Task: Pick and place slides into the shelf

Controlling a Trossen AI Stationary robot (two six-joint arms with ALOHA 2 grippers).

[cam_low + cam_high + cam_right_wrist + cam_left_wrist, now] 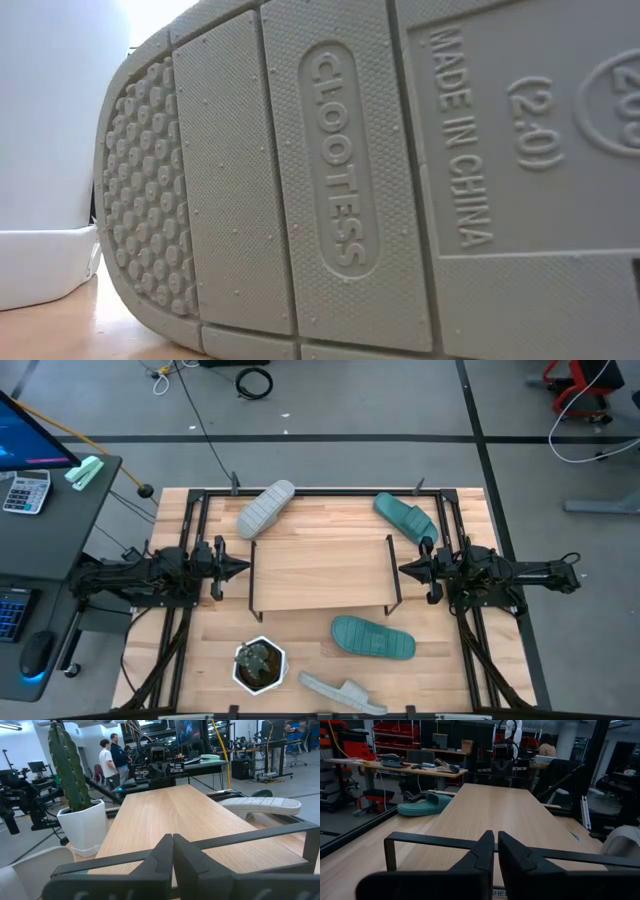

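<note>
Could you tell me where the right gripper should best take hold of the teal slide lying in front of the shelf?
Probably across the teal slide's long side edges near its middle, coming straight down: it lies flat and sole-up, so no strap shows to grip.

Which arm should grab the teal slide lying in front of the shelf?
Probably the right. The teal slide lies nearer the right gripper than the left gripper; both wait shut at the shelf ends.

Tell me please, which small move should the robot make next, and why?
Probably the right gripper should open and move toward the teal slide nearest to it. The shelf holds no slides, all four lie on the table, and both grippers, the left gripper too, rest shut at the shelf's ends.
</note>
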